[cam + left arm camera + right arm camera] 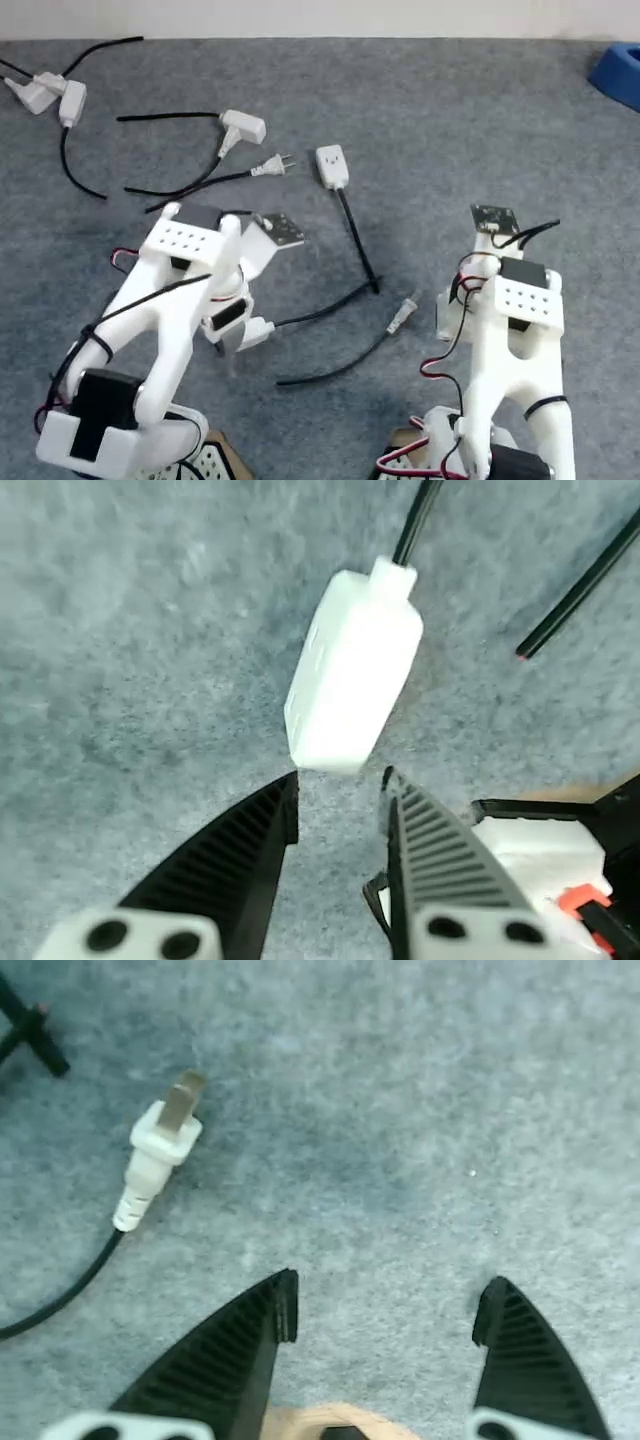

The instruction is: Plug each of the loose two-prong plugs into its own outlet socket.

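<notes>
A white outlet socket (352,685) lies on the grey carpet with its black cord leading away, its near end just past my left gripper (340,780). That gripper is open, its fingers apart and empty. The same socket (257,332) shows beside the left arm in the high view. A loose two-prong plug (160,1140) lies off to one side of my right gripper (385,1295), which hangs open over bare carpet. From above, this plug (403,313) sits just left of the right arm. A second loose plug (272,166) lies farther back, next to another socket (333,166).
More white sockets lie at the back: one (243,127) in the middle and two (55,97) at the far left. Black cords (355,235) cross the carpet between the arms. A blue object (618,72) sits at the far right corner.
</notes>
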{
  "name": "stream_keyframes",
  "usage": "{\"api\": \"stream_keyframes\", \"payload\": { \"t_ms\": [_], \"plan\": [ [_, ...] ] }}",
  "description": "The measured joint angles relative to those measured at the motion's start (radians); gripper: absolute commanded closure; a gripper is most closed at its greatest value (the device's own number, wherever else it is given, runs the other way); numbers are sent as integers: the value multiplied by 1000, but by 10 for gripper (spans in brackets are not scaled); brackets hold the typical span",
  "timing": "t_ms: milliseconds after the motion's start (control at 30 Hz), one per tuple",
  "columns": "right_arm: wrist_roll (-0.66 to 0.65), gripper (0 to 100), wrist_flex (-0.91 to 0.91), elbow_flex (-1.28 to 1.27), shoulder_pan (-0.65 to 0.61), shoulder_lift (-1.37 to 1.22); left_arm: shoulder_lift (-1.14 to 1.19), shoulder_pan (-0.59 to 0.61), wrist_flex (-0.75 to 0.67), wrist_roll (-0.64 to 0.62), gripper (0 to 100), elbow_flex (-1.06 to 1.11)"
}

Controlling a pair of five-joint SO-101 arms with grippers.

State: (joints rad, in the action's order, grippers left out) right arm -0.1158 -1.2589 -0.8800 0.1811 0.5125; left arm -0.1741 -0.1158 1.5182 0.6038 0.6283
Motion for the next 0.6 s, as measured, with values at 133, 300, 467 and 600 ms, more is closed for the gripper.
{"api": "stream_keyframes", "payload": {
  "t_ms": [133, 300, 467, 600],
  "plan": [
    [35, 717, 0, 0, -43, 0, -2, 0, -17, 29, 836, 9],
    [40, 717, 0, 0, -48, 0, -3, 6, -52, 32, 835, 9],
    [40, 717, 0, 0, -48, 0, -3, 5, -57, 35, 835, 5],
    [40, 717, 0, 0, -48, 0, -3, -23, -57, 35, 838, 6]
  ]
}}
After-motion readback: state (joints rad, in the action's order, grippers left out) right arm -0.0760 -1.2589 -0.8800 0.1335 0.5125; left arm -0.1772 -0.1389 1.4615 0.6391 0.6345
